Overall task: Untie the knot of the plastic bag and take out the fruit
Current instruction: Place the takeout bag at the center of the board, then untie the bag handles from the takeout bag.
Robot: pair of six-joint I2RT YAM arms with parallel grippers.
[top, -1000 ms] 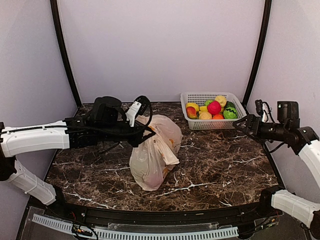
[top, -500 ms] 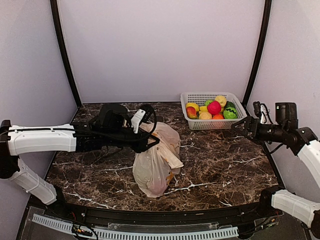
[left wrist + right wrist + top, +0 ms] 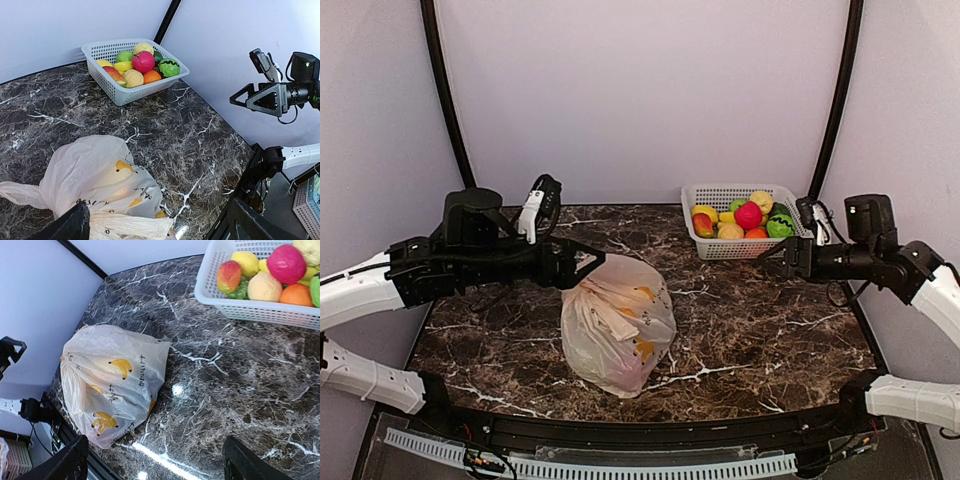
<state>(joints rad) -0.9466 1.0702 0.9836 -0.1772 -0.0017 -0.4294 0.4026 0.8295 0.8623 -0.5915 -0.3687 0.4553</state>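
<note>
Bag lying on its side on a marble table, both grippers spread wide and empty.

The thin, crinkly, translucent cream plastic bag printed with yellow bananas lies slumped on the glossy dark white-veined marble-patterned table, left of centre; only pale rounded shapes and a reddish tint show through it, so its contents cannot be named. A twisted tail of the bag's plastic trails flat from one end; whether it is knotted cannot be told. At the back right a white mesh plastic basket holds glossy toy fruit: a pink-red ball, yellow, green and orange pieces. The left gripper reaches in level from the left, just over the bag's upper-left edge, jaws wide apart and gripping nothing. The right gripper hangs level beside the basket's right front corner, well apart from the bag, likewise wide and empty.
</note>
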